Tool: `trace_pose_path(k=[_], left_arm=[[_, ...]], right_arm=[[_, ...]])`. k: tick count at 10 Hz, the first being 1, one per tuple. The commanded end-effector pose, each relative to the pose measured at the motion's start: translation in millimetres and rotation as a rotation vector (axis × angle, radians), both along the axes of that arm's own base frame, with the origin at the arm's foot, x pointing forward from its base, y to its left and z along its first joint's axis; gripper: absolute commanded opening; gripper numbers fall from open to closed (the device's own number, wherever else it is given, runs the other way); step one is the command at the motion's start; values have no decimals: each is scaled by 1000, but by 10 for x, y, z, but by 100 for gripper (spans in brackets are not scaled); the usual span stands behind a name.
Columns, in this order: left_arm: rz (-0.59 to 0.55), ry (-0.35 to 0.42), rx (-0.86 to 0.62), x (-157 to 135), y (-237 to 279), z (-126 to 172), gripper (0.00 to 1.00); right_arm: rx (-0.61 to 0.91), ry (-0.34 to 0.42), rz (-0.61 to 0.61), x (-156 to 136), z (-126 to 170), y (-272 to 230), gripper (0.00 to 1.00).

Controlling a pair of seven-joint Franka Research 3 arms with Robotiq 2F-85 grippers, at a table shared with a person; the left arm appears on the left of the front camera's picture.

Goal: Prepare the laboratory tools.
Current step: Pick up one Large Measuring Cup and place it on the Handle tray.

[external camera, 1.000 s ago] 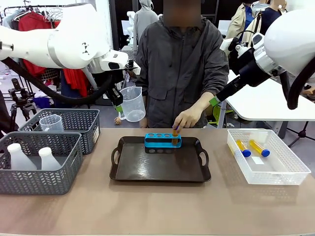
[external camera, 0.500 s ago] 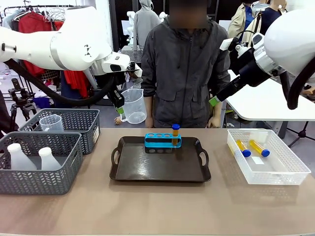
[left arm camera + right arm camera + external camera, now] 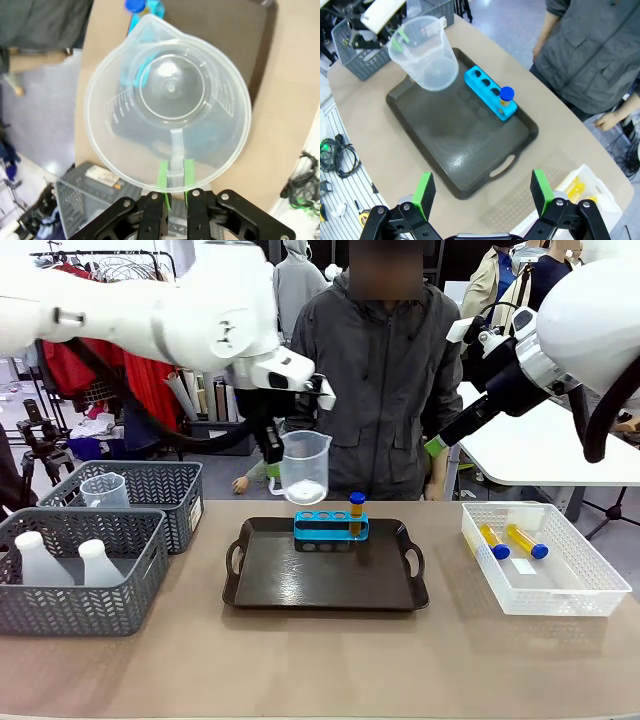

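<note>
The left jaws pinch the beaker [image 3: 303, 468] by its handle. Keep it level and lower it slowly onto the tray [image 3: 300, 585], missing the rack [image 3: 325, 530].

The table [image 3: 320, 670] is viewed across from the robot's side and looked down upon from both wrists; the tray [image 3: 300, 585] is shared

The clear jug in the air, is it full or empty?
Empty. The left wrist view looks straight into the jug, and its clear bottom shows with nothing inside.
</note>
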State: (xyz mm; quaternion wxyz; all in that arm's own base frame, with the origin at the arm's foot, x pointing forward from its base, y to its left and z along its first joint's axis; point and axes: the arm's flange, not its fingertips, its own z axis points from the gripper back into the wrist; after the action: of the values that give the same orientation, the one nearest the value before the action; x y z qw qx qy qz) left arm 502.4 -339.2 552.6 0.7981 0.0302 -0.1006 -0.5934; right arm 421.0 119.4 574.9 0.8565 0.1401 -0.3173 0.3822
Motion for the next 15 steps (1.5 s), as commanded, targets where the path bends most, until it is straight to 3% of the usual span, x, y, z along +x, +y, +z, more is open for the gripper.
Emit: trace_pose_path(k=[1, 6, 10, 15], left_arm=[[-149, -28, 55, 159, -324, -16, 0], [-310, 13, 136, 560, -897, -441, 0], [-413, 91, 138, 797, -1156, -966, 0], [-469, 184, 113, 744, -1262, -1389, 0]], right_arm=[[18, 0, 8, 8, -2, 1, 100], [18, 0, 8, 8, -2, 1, 100], [18, 0, 8, 8, -2, 1, 100], [18, 0, 8, 8, -2, 1, 100]])
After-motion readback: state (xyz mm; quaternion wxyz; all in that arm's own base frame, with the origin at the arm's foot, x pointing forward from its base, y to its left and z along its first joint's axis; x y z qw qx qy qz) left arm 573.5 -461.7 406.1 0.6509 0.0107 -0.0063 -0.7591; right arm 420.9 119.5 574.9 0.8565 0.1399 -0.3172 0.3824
